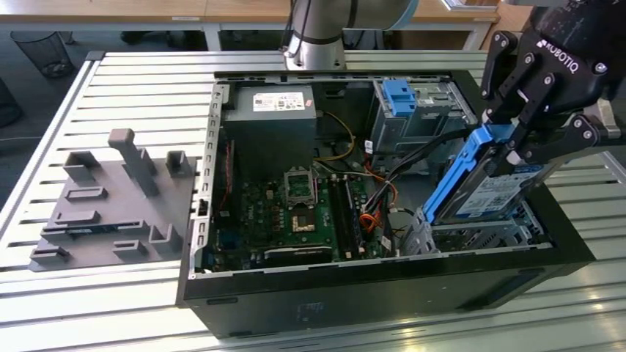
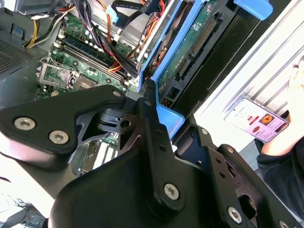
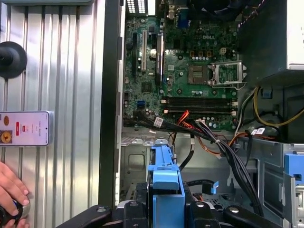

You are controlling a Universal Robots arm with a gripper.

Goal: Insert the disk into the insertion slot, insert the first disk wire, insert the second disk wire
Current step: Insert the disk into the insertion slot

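In the exterior view my gripper (image 1: 511, 150) is shut on the disk (image 1: 486, 192), a silver drive with a white label in a bright blue carrier frame. The disk hangs steeply tilted, its lower end just above the insertion slot (image 1: 484, 236), a low perforated metal cage at the near right corner of the open computer case. The first wrist view shows the blue carrier (image 3: 165, 178) between my black fingers (image 3: 209, 211), above the cage floor (image 3: 135, 161). In the second wrist view the disk's green circuit side (image 2: 190, 47) faces the camera. A bundle of black and orange cables (image 1: 386, 194) lies beside the slot.
A taller grey cage with a blue latch (image 1: 403, 99) stands behind the slot. The motherboard (image 1: 293, 205) fills the case floor. A grey fixture plate (image 1: 108, 205) lies on the slatted table at the exterior view's left. A phone (image 3: 23, 128) and a person's hand (image 3: 9, 187) rest beside the case.
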